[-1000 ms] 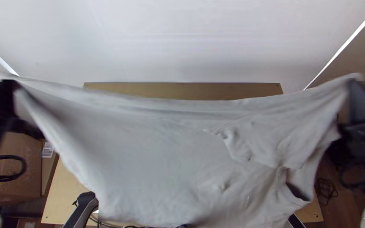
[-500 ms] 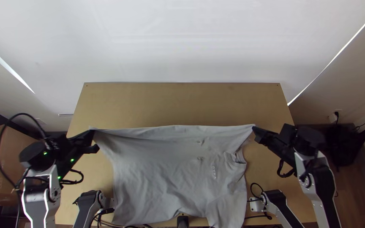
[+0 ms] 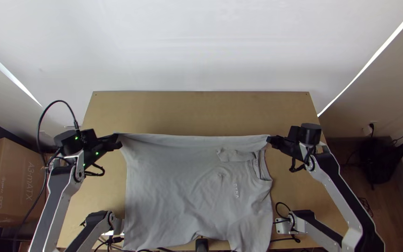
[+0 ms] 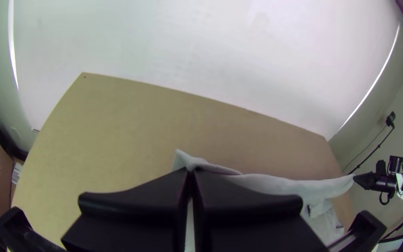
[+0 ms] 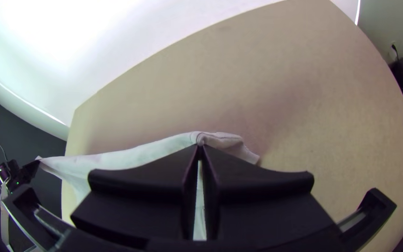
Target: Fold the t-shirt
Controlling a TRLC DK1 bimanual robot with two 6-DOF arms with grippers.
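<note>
- White wall (image 3: 201, 46), pale and broad, beyond the far edge of the worktop (image 3: 192, 112), which is plain light wood.
- T-shirt (image 3: 178, 196), grey, spread over the near part of the worktop, lightly wrinkled; far edge drawn straight between the two arms, near edge at the worktop's near side.
- Cardboard box (image 3: 12, 179), brown, well apart from the shirt, off the worktop's left side.
- Left end effector (image 3: 119, 141): narrow, pinching the shirt's far left corner; the left wrist view has cloth between its tips (image 4: 190, 170).
- Right end effector (image 3: 269, 140): narrow likewise, pinching the far right corner; a short bit of cloth sticks out past its tips.
- Neck opening (image 3: 259, 167), right side of shirt, small turned-over flap (image 3: 234, 156) beside it.
</note>
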